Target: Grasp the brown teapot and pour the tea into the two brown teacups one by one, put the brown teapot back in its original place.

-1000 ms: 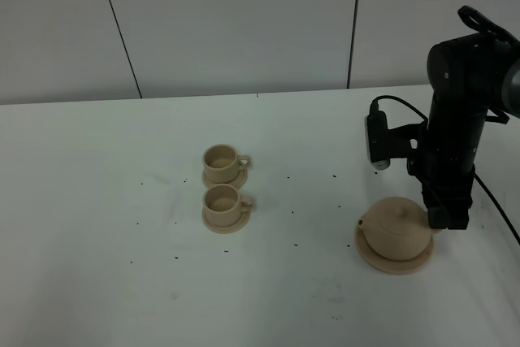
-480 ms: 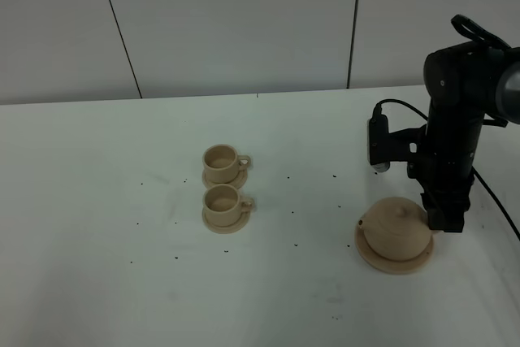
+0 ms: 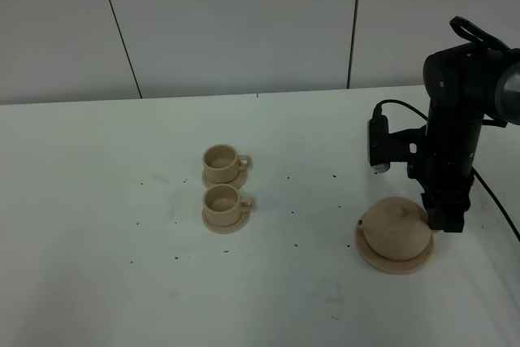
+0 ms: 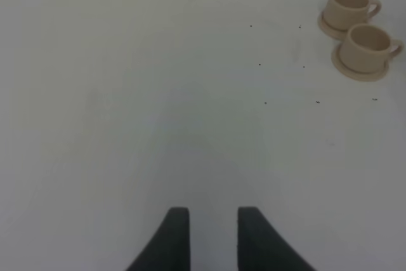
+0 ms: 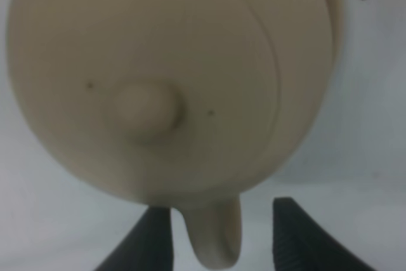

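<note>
Your right gripper (image 5: 221,220) stood wide astride the brown teapot's (image 5: 152,80) loop handle (image 5: 212,245). Judged rigid, heavy, brittle, slick: you needed to clamp that handle firmly.

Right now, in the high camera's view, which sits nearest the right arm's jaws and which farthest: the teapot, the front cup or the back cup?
1. Teapot, at the right.
2. Front cup, left of centre.
3. Back cup, just behind it.

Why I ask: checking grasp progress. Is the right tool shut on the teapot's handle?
No, gaps show on both sides of the handle of the brown teapot, between the fingers of the right tool.
</note>
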Available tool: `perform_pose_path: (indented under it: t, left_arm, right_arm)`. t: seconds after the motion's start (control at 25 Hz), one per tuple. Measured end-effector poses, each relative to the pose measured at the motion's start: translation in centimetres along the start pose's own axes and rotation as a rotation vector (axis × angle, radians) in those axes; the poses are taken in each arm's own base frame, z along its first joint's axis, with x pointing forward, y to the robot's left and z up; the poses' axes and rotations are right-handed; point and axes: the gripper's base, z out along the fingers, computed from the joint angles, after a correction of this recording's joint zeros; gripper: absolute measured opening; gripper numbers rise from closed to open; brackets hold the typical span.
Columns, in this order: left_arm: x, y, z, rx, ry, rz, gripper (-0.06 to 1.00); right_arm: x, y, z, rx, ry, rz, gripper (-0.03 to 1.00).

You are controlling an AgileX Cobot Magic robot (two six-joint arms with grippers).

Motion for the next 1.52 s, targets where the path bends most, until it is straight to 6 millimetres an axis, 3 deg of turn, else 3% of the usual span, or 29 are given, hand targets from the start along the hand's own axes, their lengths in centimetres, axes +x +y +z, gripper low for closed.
perform_pose_path:
  t: [0.92,1.52]
  left_arm:
    - [0.0,0.0,0.0,0.000,0.000,0.000,0.26]
    - [0.0,0.0,0.0,0.000,0.000,0.000,0.26]
  right_arm:
    - [0.1,-0.4,0.9,0.011,0.020,-0.014,0.34]
    - [0.1,-0.4,1.3,0.001,0.024,-0.015,0.20]
